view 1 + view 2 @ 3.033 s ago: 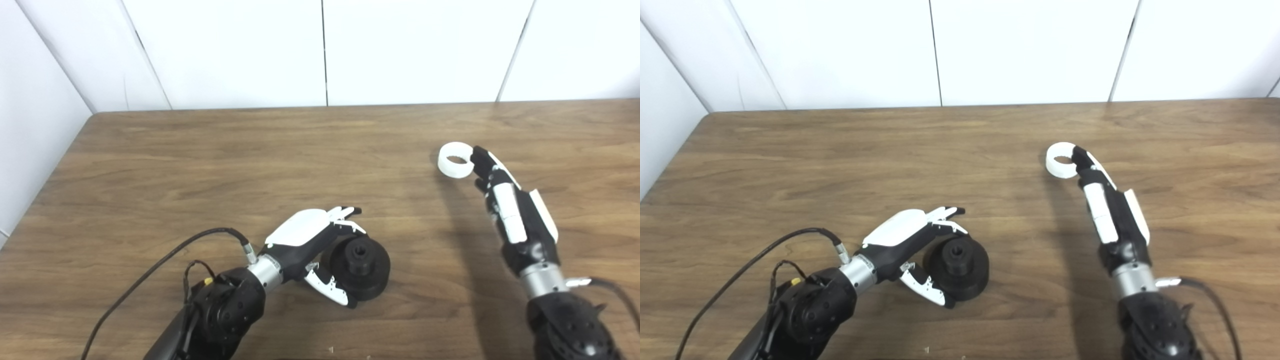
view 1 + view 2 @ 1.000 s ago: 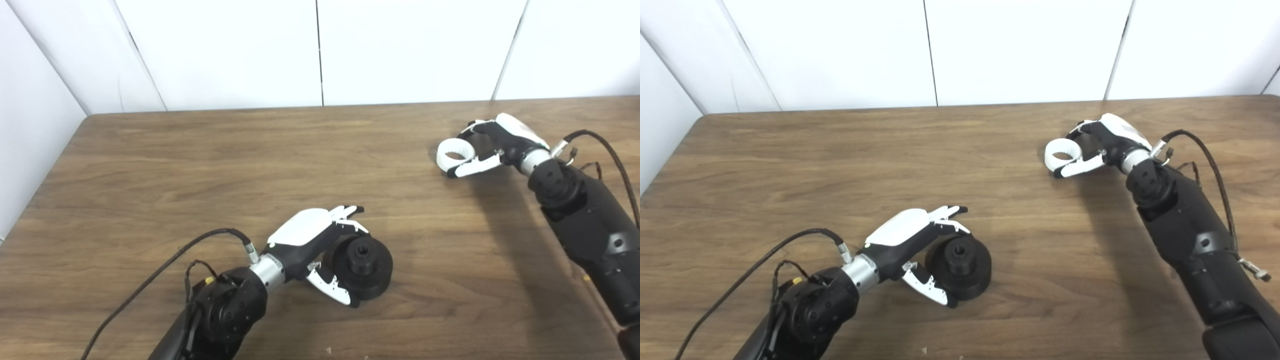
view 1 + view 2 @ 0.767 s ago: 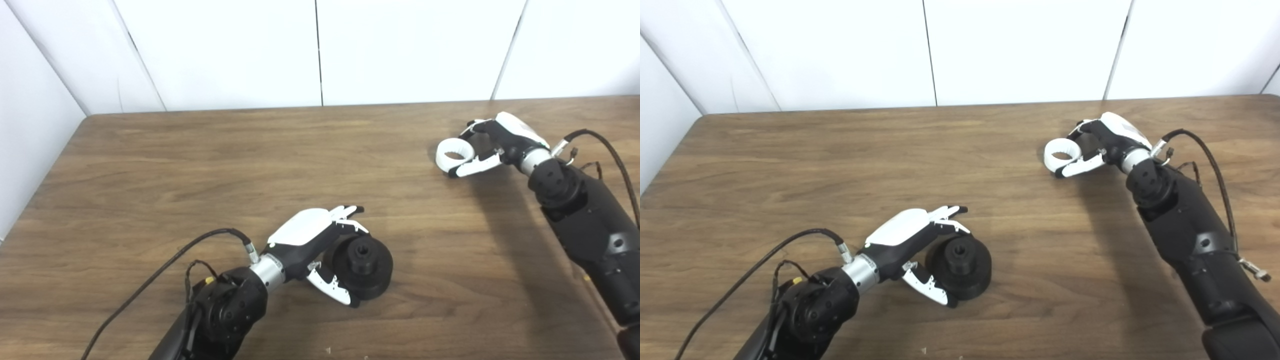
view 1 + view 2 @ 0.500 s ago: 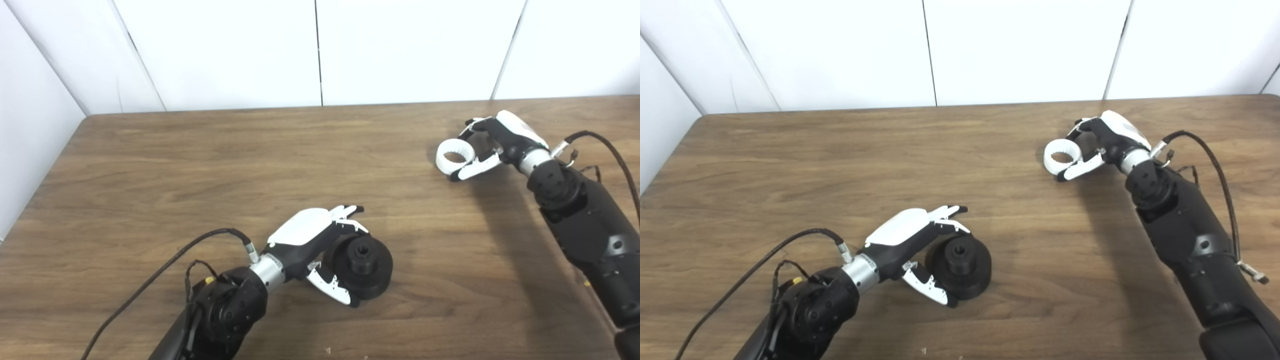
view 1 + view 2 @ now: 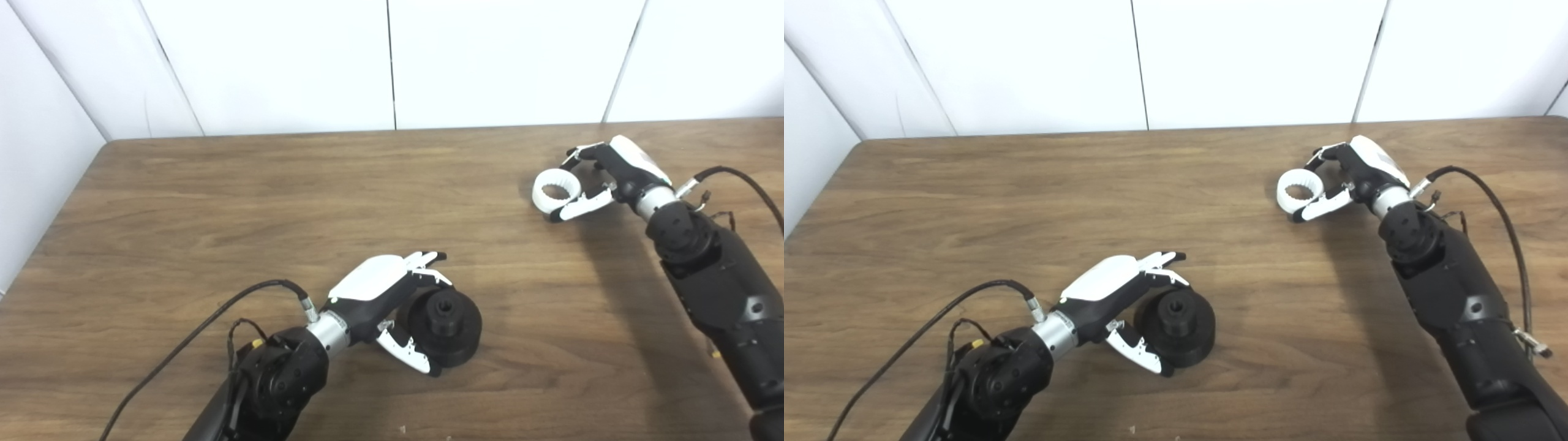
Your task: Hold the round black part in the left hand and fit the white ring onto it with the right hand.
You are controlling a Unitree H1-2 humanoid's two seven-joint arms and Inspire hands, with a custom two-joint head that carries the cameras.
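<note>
The left robot hand (image 5: 392, 294) is cupped around the round black part (image 5: 443, 327), which sits on the wooden worktop (image 5: 257, 196) near the front, about midway across — fingers over its far edge, thumb at its near edge. Well apart, at the far right, the right robot hand (image 5: 603, 177) is clamped on the white ring (image 5: 555, 192), pinched between fingers and thumb, its toothed opening facing up. A black cable (image 5: 202, 318) trails from the left wrist.
</note>
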